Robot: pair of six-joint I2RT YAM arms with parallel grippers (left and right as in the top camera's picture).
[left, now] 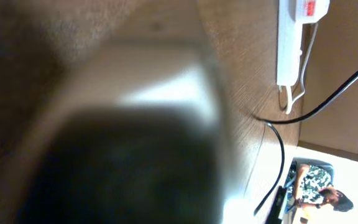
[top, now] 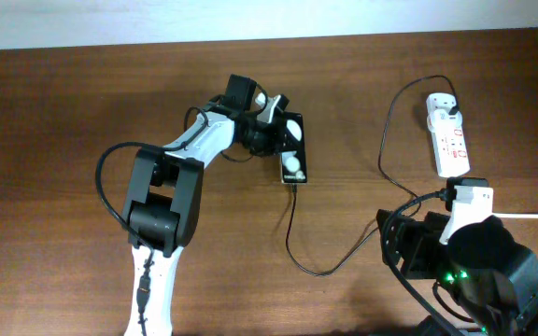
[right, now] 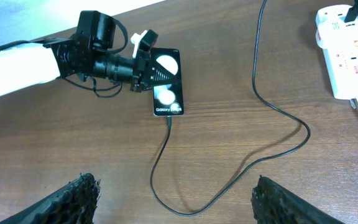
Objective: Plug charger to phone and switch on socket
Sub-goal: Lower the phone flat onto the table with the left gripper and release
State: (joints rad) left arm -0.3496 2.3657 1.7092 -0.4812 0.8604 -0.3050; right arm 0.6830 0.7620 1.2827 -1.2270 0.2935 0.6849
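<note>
Overhead: one phone (top: 295, 161), one charger (right: 254, 74), one socket (top: 451, 145); left pincer (top: 276, 131) closed, right pincer (right: 174, 180) wide.

White round shapes on phone (right: 167, 84) (left view blurred).

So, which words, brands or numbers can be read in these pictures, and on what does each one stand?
"Galaxy", white, at the bottom of the phone face; the characters after it are too blurred to read.
Red marks on the socket: too small to read.
No other text shows.
</note>
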